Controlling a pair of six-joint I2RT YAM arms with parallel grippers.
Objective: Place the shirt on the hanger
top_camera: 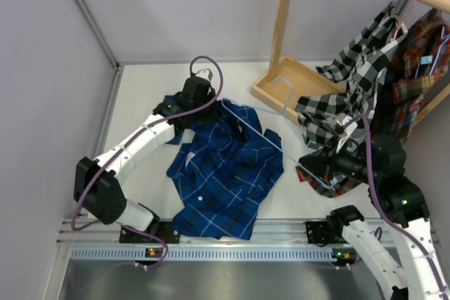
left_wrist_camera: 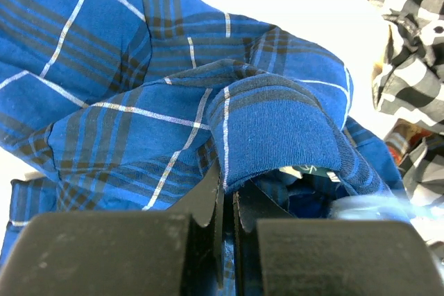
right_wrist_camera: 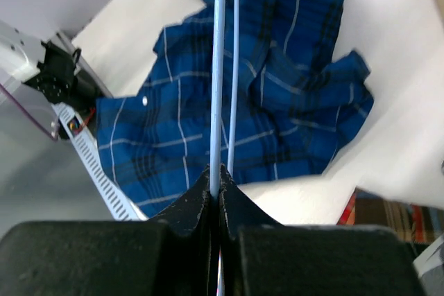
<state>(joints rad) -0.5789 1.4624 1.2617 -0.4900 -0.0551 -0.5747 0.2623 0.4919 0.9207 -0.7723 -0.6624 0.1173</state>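
**Both grippers clamped: left on shirt, right on hanger**

The dark blue plaid button-up shirt (top_camera: 225, 173) lies crumpled on the white table (top_camera: 140, 96). It sits left of the light wooden rack base (top_camera: 299, 79) and nearer the arms.

The thin light-blue wire hanger (top_camera: 261, 133) slants across the shirt's upper part, its hook end in the air, in front of the rack base in the top view. Can't tell whether any of the wire is inside the shirt.

Left gripper (left_wrist_camera: 227, 202): fingers pressed together, pinching a fold of shirt fabric. A rolled band of cloth overhangs the grip, so the contact is only partly visible. There is a pale blurred streak at lower right of the left wrist view; can't identify it.

Right gripper (right_wrist_camera: 216, 188): fingers pressed together on the hanger wire, with two strands running off over the shirt. In the top view its tips are hard to make out against the black-and-white checked shirt (top_camera: 351, 89) hanging right of the rack base.

The red-brown plaid shirt (top_camera: 415, 75) further right is cut off by the frame edge.
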